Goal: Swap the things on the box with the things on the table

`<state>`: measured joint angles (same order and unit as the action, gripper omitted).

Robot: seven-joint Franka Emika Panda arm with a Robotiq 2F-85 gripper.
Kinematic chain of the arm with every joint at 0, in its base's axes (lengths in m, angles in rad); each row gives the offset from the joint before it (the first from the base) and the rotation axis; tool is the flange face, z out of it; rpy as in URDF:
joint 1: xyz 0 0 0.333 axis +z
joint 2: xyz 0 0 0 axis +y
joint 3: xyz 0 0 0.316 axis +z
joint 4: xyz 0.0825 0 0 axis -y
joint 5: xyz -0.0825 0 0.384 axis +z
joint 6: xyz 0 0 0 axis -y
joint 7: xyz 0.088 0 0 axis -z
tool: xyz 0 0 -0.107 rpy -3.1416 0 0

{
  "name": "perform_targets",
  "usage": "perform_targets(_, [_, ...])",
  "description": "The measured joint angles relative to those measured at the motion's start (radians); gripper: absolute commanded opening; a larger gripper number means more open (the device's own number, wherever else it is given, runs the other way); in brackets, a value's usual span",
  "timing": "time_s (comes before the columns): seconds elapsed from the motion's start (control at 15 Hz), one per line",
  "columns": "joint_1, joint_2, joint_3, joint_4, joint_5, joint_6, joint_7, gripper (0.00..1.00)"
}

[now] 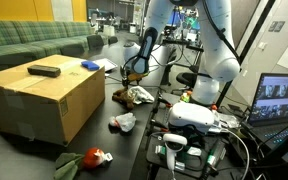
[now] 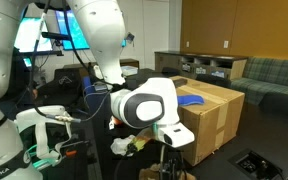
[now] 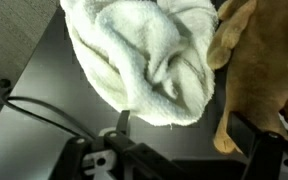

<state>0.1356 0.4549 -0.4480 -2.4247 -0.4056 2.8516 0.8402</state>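
A cardboard box stands on the left and carries a black flat object and a blue object; box and blue object show in both exterior views. My gripper hangs low over the black table, just above a tan plush toy. In the wrist view the gripper is open and empty. A white towel lies just ahead of its fingers. The tan plush lies at the right finger.
A white crumpled item and a green and red item lie on the table nearer the front. A white device with cables and a laptop crowd the right side. A green sofa stands behind the box.
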Motion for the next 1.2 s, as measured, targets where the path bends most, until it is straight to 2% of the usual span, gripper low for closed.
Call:
perform_targets(0.2, [0.053, -0.054, -0.034, -0.011, -0.005, 0.001, -0.003, 1.00])
perform_targets(0.47, [0.045, -0.102, -0.001, -0.049, 0.011, 0.039, -0.048, 1.00])
perform_targets(0.67, [-0.005, -0.100, 0.083, -0.082, 0.099, 0.083, -0.137, 1.00])
perform_targets(1.07, [-0.160, -0.037, 0.320, -0.098, 0.398, 0.118, -0.434, 1.00])
perform_targets(1.2, [-0.187, -0.009, 0.357, -0.088, 0.444, 0.118, -0.500, 1.00])
